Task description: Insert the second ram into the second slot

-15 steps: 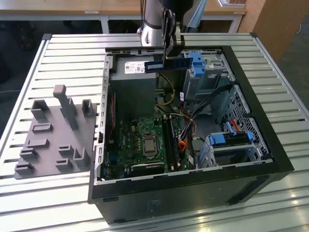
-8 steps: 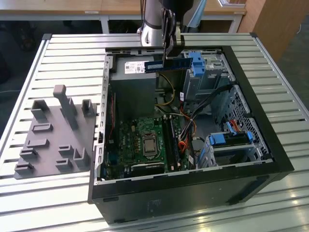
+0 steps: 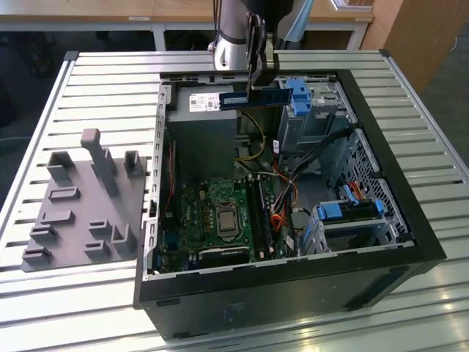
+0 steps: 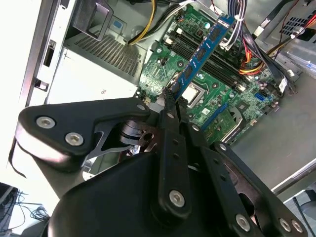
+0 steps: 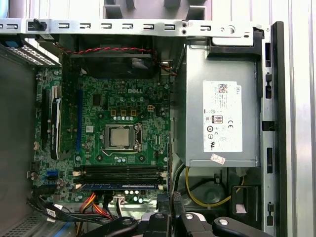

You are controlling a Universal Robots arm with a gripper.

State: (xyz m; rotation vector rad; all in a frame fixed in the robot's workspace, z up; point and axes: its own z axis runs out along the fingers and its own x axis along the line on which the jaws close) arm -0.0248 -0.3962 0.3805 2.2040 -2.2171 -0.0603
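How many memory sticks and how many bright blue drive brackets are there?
Memory sticks: 2, the second ram in the pincer and a seated stick in its slot
Bright blue drive brackets: 2
Total: 4

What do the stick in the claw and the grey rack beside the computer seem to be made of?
The second ram, pinched in the gripper: apparently rigid circuit board, matte blue, carrying small black chips. The grey rack: probably plastic, given its dull, uniform grey and blocky shapes; painted metal is possible.
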